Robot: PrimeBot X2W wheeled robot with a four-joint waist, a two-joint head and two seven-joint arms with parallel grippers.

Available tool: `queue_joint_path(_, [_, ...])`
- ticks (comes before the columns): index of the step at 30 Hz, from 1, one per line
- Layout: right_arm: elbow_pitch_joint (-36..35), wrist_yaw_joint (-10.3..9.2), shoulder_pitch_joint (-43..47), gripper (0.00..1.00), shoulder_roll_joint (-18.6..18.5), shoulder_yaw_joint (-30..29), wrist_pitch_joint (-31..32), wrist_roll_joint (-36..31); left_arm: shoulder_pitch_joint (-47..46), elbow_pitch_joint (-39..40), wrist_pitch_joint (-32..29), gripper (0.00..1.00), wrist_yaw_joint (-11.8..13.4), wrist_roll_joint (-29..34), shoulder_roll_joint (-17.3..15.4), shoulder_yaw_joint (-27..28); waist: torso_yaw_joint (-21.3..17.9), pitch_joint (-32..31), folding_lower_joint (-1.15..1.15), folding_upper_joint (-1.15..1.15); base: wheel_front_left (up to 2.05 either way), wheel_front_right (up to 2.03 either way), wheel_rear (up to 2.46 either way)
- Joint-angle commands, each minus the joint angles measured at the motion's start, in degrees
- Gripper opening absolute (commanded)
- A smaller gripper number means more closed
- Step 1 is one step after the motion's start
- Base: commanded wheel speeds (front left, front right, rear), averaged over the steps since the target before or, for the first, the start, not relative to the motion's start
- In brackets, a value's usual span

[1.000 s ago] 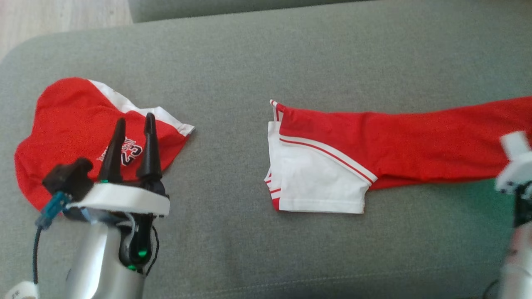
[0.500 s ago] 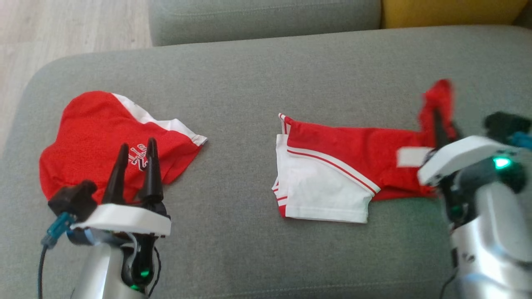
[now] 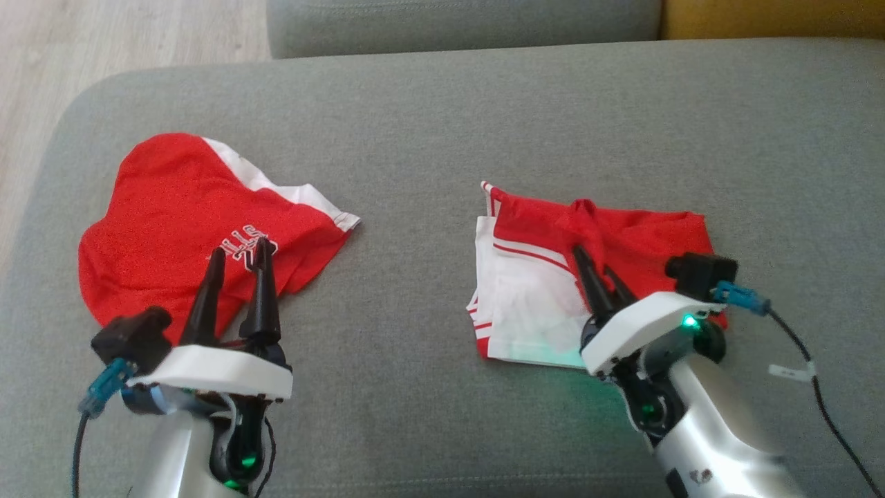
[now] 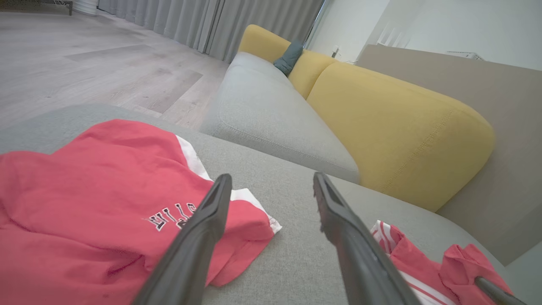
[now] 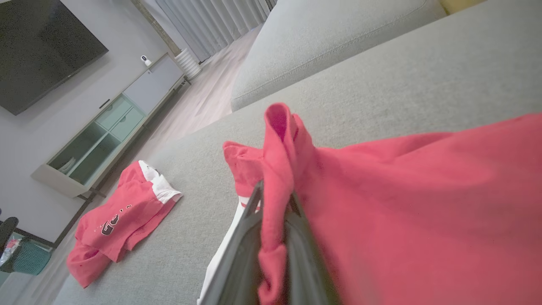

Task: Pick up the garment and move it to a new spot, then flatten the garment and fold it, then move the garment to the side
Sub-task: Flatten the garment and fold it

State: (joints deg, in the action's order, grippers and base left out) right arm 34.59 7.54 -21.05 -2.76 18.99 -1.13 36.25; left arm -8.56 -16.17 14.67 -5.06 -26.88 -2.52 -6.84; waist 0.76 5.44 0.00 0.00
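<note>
grey sofa seat (image 3: 442,104) spreads under both of my arms, with pale wooden floor (image 3: 104,41) behind its left corner. from the left wrist camera i see also a yellow backrest (image 4: 402,123) on the next sofa. the red and white garment (image 3: 650,232) lies on the right half of the seat, partly doubled over itself, its white part toward the middle of the seat. a second red garment (image 3: 173,207), with lettering on it, lies crumpled on the left half, well apart from the first one. my left gripper (image 3: 241,247) is held over the near part of this second garment, its fingers spread wide and holding nothing. my right gripper (image 3: 592,259) is on the first garment, its fingers pressed together on a raised fold of red cloth (image 5: 277,127), which stands up between them in the right wrist camera.
</note>
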Motion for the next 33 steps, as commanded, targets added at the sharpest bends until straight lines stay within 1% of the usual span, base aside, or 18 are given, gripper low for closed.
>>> queue_joint_path(1, [-0.8, -0.05, -3.9, 0.0, -0.1, 2.3, -1.7, 1.2, -2.9, 1.6, 0.3, 1.0, 0.1, -0.3, -0.4, 1.4, 0.5, 0.5, 0.0, 0.0, 0.0, 0.0, 0.0])
queue_joint_path(7, [6.4, -0.05, -8.2, 0.0, -0.1, 9.5, -8.7, 7.8, -3.4, 0.9, 0.3, 1.0, 0.0, -0.4, -0.4, 1.0, 1.6, 1.3, 0.0, 0.0, 0.0, 0.0, 0.0])
queue_joint_path(13, [11.7, -0.05, -11.7, 0.0, -0.1, 17.2, -11.6, 12.9, -3.7, 0.5, 0.3, 1.0, 0.0, -0.8, -0.4, 0.5, 2.4, 1.5, 0.0, 0.0, 0.0, 0.0, 0.0])
queue_joint_path(14, [12.5, -0.05, -12.1, 0.35, -0.1, 18.7, -11.9, 12.8, -3.7, 0.4, 0.3, 1.0, 0.0, -0.8, -0.4, 0.5, 2.5, 1.5, 0.0, 0.0, 0.0, 0.0, 0.0])
queue_joint_path(15, [13.2, -0.05, -12.3, 1.0, -0.1, 19.7, -12.2, 13.3, -3.7, 0.3, 0.3, 1.0, 0.0, -0.9, -0.4, 0.5, 2.5, 1.4, 0.0, 0.0, 0.0, 0.0, 0.0])
queue_joint_path(18, [12.8, -0.05, -12.6, 1.0, -0.1, 23.5, -12.7, 14.8, -3.7, 0.1, 0.3, 1.0, 0.1, -0.9, -0.4, 0.6, 2.6, 1.3, 0.0, 0.0, 0.0, 0.0, 0.0])
queue_joint_path(23, [7.4, -0.05, -12.0, 1.0, -0.1, 31.5, -11.4, 19.7, -3.5, -0.3, 0.3, 1.0, 0.2, -0.9, -0.4, 0.8, 2.1, 0.9, 0.0, 0.0, 0.0, 0.0, 0.0])
queue_joint_path(25, [6.3, -0.05, -12.1, 1.0, -0.1, 33.4, -11.0, 21.6, -3.5, -0.3, 0.3, 1.0, 0.3, -1.0, -0.4, 0.8, 1.8, 0.7, 0.0, 0.0, 0.0, 0.0, 0.0])
queue_joint_path(29, [7.7, -0.05, -14.3, 1.0, -0.1, 33.7, -11.9, 23.0, -3.4, -0.1, 0.3, 1.0, 0.4, -0.9, -0.4, 1.0, 1.0, 0.3, 0.0, 0.0, 0.0, 0.0, 0.0])
queue_joint_path(31, [9.3, -0.05, -16.1, 1.0, -0.1, 32.8, -12.8, 21.7, -3.1, 0.2, 0.3, 1.0, 0.4, -0.8, -0.4, 1.3, 0.3, 0.0, 0.0, 0.0, 0.0, 0.0, 0.0])
queue_joint_path(33, [11.0, -0.05, -17.9, 1.0, -0.1, 31.5, -13.4, 18.8, -2.8, 0.7, 0.3, 1.0, 0.4, -0.7, -0.4, 1.7, -0.4, -0.4, 0.0, 0.0, 0.0, 0.0, 0.0])
